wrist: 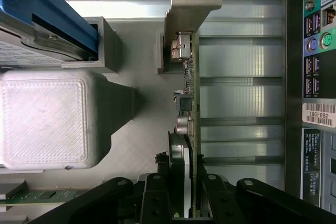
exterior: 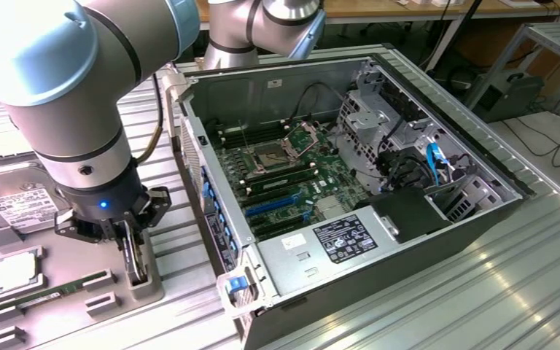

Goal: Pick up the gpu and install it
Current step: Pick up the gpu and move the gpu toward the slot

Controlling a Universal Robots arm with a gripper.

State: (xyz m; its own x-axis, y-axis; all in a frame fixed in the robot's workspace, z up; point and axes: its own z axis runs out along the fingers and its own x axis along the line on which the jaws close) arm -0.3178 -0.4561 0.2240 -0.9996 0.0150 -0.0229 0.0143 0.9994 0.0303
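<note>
The gpu [exterior: 141, 271] stands on edge in a slot of the grey holder tray [exterior: 154, 292], at the exterior view's lower left, beside the open computer case [exterior: 475, 211]. My gripper [exterior: 134, 255] reaches straight down onto it. In the wrist view the gpu [wrist: 190, 103] is seen edge-on: a thin green board, a black fan shroud and a silver end bracket [wrist: 184, 9]. My gripper [wrist: 184, 203] has its black fingers [wrist: 152, 198] pressed against both faces of the card, shut on it. The card's bottom edge still sits in the holder.
Inside the case lies the motherboard with blue expansion slots [exterior: 265, 210] and a power supply [exterior: 334, 244]. The holder tray also carries a hard drive [exterior: 17, 204], a CPU [exterior: 15, 271] and a RAM stick [exterior: 52, 295]. The case's rear ports [wrist: 317, 40] are close to the card.
</note>
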